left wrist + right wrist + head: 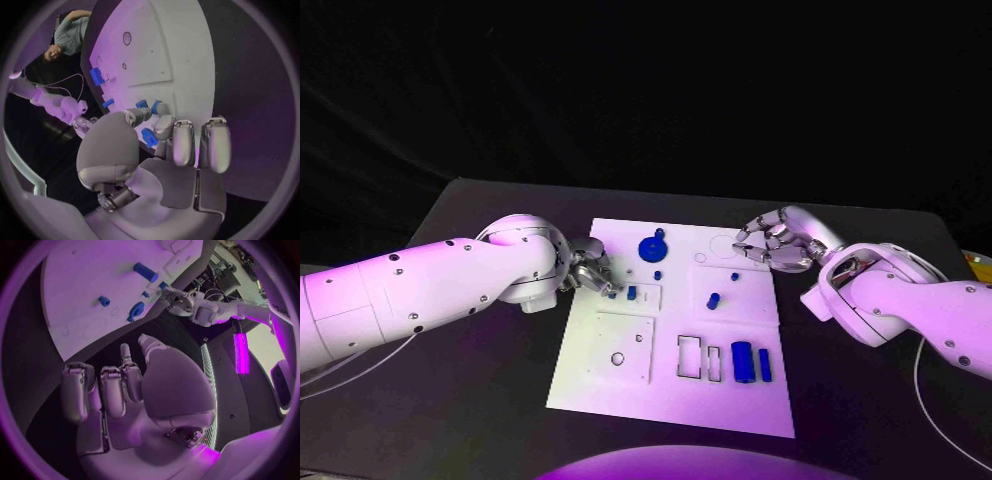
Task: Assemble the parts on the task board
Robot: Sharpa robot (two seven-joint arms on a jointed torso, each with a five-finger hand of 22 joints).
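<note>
The white task board (620,345) lies mid-table. My left hand (589,270) rests at its left edge and holds nothing between thumb and finger; two blue parts (630,293) sit on the board just past the fingertips (164,125). My right hand (773,243) hovers over the board's far right corner, fingers curled in and holding nothing. A round blue part (653,246) stands near the far edge, small blue parts (713,299) lie mid-board, and two blue blocks (741,360) sit near the front right. The right wrist view looks over that hand (119,390) at the board (81,280).
The black table (473,400) surrounds the board. Rectangular cut-outs (691,357) lie beside the blue blocks, and a square plate with small holes (625,345) takes up the board's front left.
</note>
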